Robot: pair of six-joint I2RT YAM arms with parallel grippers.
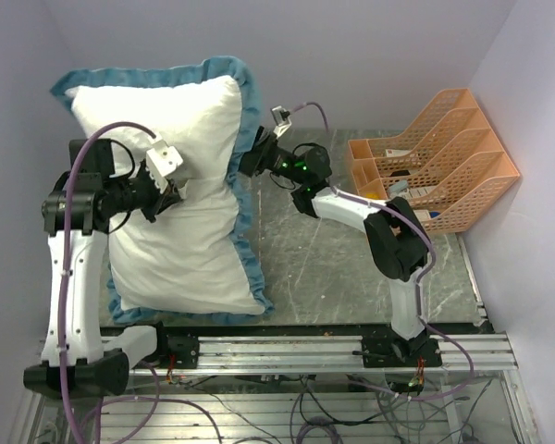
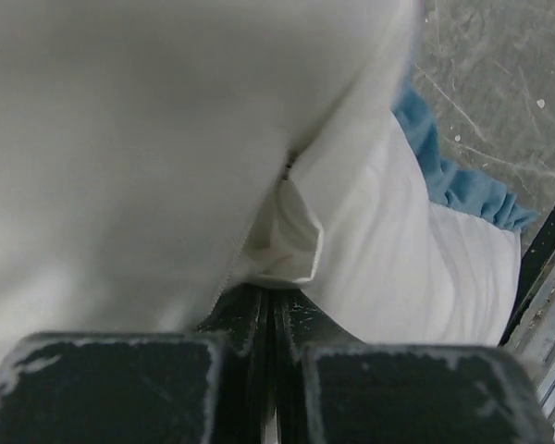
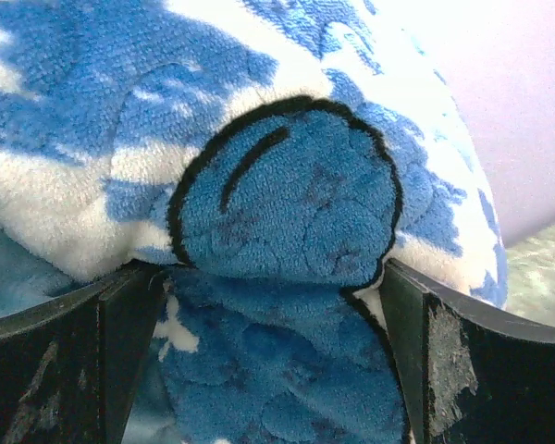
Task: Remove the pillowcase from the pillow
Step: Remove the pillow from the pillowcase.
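Observation:
The pillow (image 1: pixel 176 250) hangs plump and white from my left gripper over the left half of the table, pinched in at its middle. The pillowcase shows as a teal ruffle (image 1: pixel 250 102) around it. My left gripper (image 1: pixel 176 191) is over the pillow's middle. In the left wrist view it (image 2: pixel 270 291) is shut on a small fold of white fabric (image 2: pixel 282 245), with the teal ruffle (image 2: pixel 462 185) to the right. My right gripper (image 1: pixel 252 159) is at the pillow's right edge. In the right wrist view it (image 3: pixel 270 273) is open, with a thick bunch of the blue bear-print pillowcase (image 3: pixel 287 185) between its fingers (image 3: pixel 120 351).
An orange file rack (image 1: pixel 435 157) stands at the back right against the wall. The grey marble table (image 1: pixel 351 268) lies right of the pillow. A metal rail (image 1: pixel 351 350) runs along the near edge. Walls close in behind and to the right.

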